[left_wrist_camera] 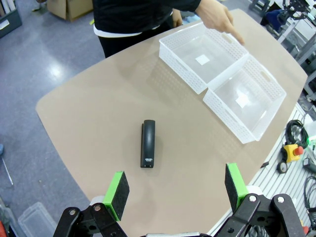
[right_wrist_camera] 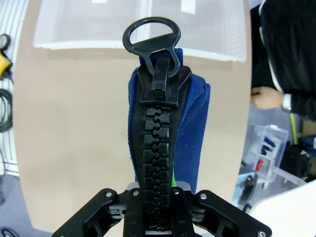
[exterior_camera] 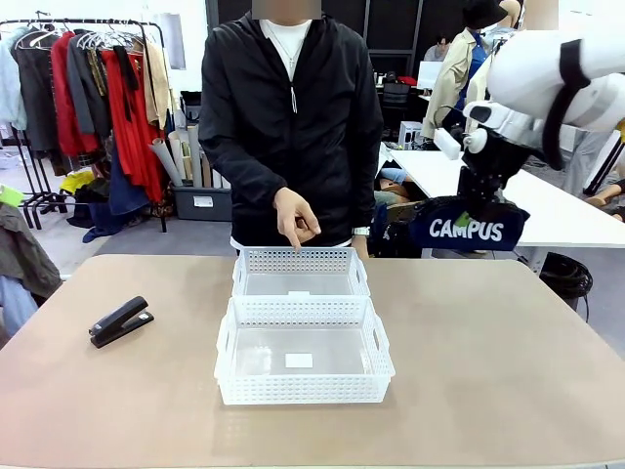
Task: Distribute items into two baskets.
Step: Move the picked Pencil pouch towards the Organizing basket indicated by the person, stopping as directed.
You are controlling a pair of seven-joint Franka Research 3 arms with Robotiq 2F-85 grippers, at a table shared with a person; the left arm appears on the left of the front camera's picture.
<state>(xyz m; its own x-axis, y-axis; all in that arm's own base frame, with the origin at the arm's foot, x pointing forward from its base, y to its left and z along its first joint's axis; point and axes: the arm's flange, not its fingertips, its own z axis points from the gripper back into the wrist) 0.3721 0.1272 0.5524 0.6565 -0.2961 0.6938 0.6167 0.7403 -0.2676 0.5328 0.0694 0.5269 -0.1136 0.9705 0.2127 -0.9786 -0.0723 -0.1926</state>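
Right pincer has the pouch clamped, up over the far right corner of the bench. It probably needs lowering into the far basket next. Left pincer hangs spread wide on the near side of the stapler.

Pouch covers the right gripper's fingers in the right wrist view, leaving one green sliver of pad; the pouch's lower end is lost at the bottom edge. Print on the stapler is too small to read, as is the white label in the near basket. The left wrist view's top edge cuts off the person above the waist.
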